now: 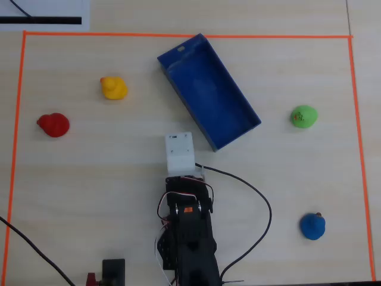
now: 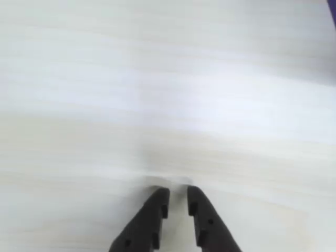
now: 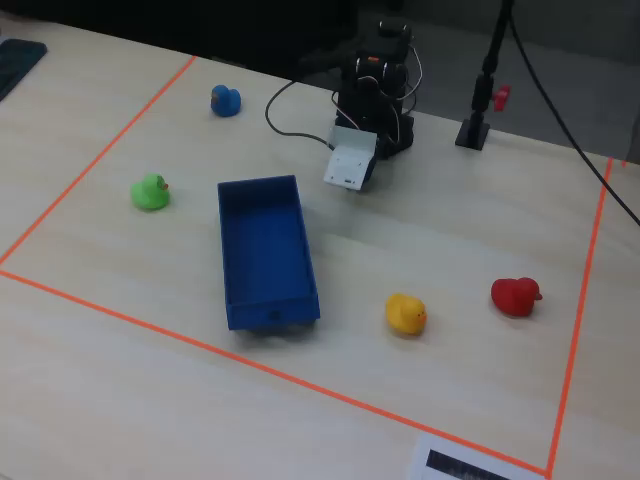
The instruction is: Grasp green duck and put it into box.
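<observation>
The green duck (image 1: 303, 116) sits alone on the pale table at the right in the overhead view and at the left in the fixed view (image 3: 150, 192). The dark blue box (image 1: 208, 89) lies empty and slanted in the middle, between the arm and the far edge; it also shows in the fixed view (image 3: 265, 250). My arm (image 1: 187, 226) is folded back at its base, its white wrist housing (image 1: 180, 152) just short of the box's near corner. In the wrist view my gripper (image 2: 177, 191) hangs over bare table, black fingers almost together, nothing between them. The duck is far off to the side.
A yellow duck (image 1: 113, 87) and a red duck (image 1: 53, 125) sit at the left in the overhead view, a blue duck (image 1: 312, 226) at the lower right. Orange tape (image 1: 178, 36) borders the work area. A black cable (image 1: 262, 202) loops right of the arm.
</observation>
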Controlling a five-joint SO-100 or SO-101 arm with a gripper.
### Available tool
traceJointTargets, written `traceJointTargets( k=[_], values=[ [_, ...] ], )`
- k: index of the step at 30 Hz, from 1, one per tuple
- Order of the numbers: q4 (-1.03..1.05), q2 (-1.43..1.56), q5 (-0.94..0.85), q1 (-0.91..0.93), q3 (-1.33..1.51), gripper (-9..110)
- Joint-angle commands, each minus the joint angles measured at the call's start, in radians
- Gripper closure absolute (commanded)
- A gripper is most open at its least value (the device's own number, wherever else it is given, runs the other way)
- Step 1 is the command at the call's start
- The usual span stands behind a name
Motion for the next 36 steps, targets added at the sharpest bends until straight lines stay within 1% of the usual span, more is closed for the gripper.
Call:
traceJointTargets(
  k=[1, 17, 31, 36],
  values=[
    [0.006, -0.002, 0.002, 0.005, 0.003, 100],
    [0.006, -0.002, 0.002, 0.005, 0.003, 100],
    [0.006, -0.002, 0.000, 0.005, 0.003, 94],
    [0.006, 0.000, 0.000, 0.005, 0.003, 94]
  ],
)
